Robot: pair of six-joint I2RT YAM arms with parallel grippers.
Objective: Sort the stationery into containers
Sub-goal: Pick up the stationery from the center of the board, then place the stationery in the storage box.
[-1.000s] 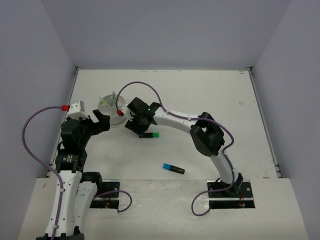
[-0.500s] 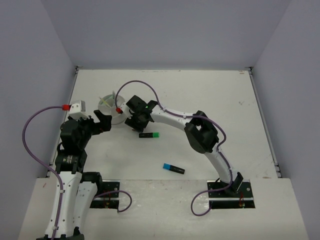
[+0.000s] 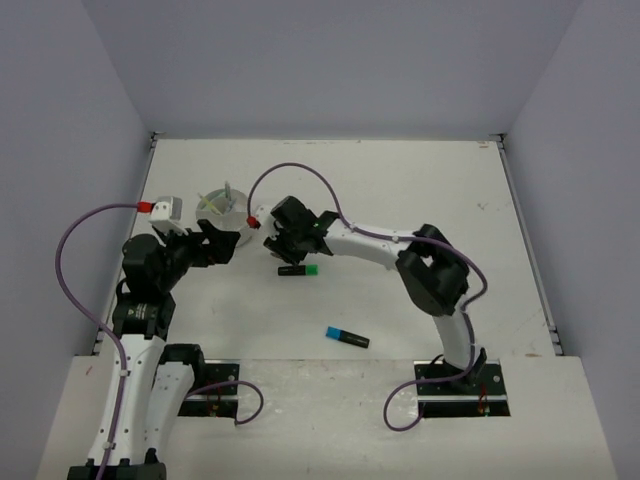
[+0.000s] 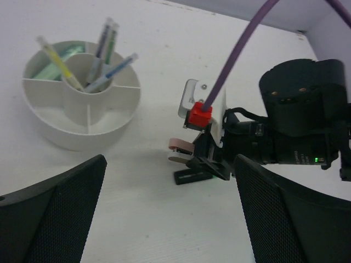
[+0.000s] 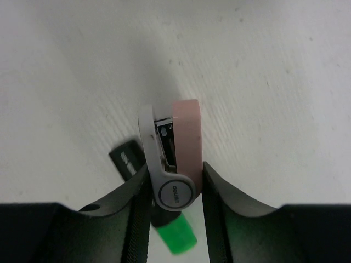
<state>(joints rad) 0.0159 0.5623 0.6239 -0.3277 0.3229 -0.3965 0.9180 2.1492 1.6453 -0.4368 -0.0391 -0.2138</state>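
My left hand [image 4: 173,216] spread wide, empty, near white cup [image 4: 82,139]: thin pens [image 4: 103,49] in centre well, mint marker [image 4: 52,68] in rear section. Right of cup, my right hand [image 5: 174,175] seemingly clasping pink-and-white item [image 5: 178,137] beside green-ended highlighter [image 5: 174,236]. Squeeze squarely, lift straight, leave highlighter behind.

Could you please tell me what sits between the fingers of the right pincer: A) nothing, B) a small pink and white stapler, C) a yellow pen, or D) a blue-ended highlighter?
B: in the right wrist view, the right pincer has a finger on each side of the pink and white stapler, above the green-ended highlighter.
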